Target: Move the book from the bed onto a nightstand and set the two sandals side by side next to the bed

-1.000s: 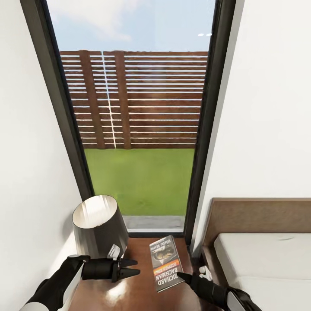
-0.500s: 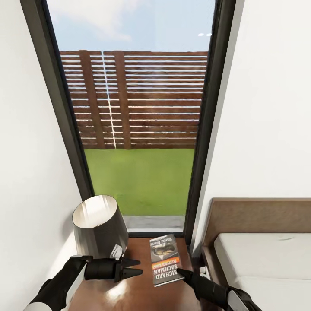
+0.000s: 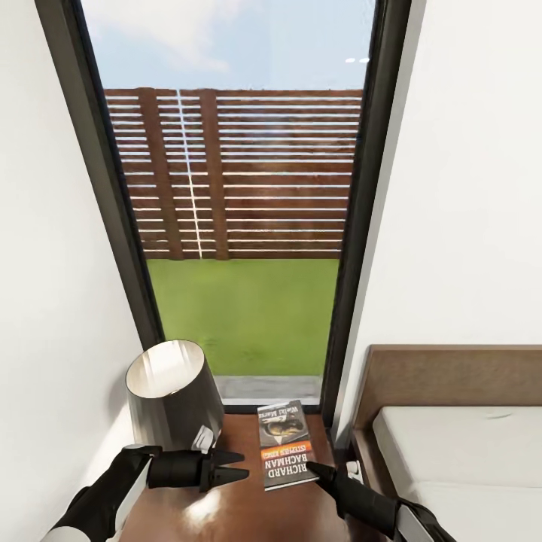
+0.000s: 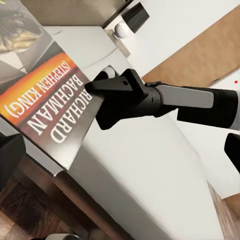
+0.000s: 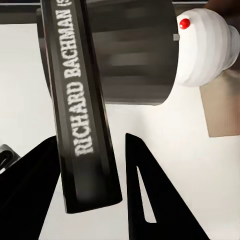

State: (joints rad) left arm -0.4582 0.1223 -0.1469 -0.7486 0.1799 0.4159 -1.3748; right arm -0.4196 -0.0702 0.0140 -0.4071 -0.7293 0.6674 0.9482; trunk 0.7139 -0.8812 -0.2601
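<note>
Head view: I am parked facing a tall dark-framed window (image 3: pixel 226 203) with grass and a slatted brown fence (image 3: pixel 233 173) outside. Below it sits the nightstand (image 3: pixel 241 504), glossy dark-brown top, just beside the bed (image 3: pixel 452 391), whose brown headboard and light mattress show at lower right.

The book (image 3: pixel 284 444) is over the nightstand top, cover up, "RICHARD BACHMAN" lettering toward me, orange band above it. From the head view I cannot tell whether it rests flat on the wood or is held just off it.

Right gripper (image 3: pixel 315 471): it reaches in from the bed side to the book's near right corner. In the right wrist view the two dark fingers (image 5: pixel 145 200) straddle the book's (image 5: pixel 82 110) lettered spine, one on each side. In the left wrist view the right gripper (image 4: pixel 102 87) meets the edge of the book (image 4: pixel 47 105). I read it as open around the book, fingers not pressed on the edge.

Left gripper (image 3: pixel 235 467): hovers over the nightstand's left half, pointing toward the book, near it but apart. Its fingers are spread in a narrow V, nothing between them.

A lamp with a dark grey shade (image 3: pixel 172 391) stands on the nightstand's back left corner, close behind the left gripper
</note>
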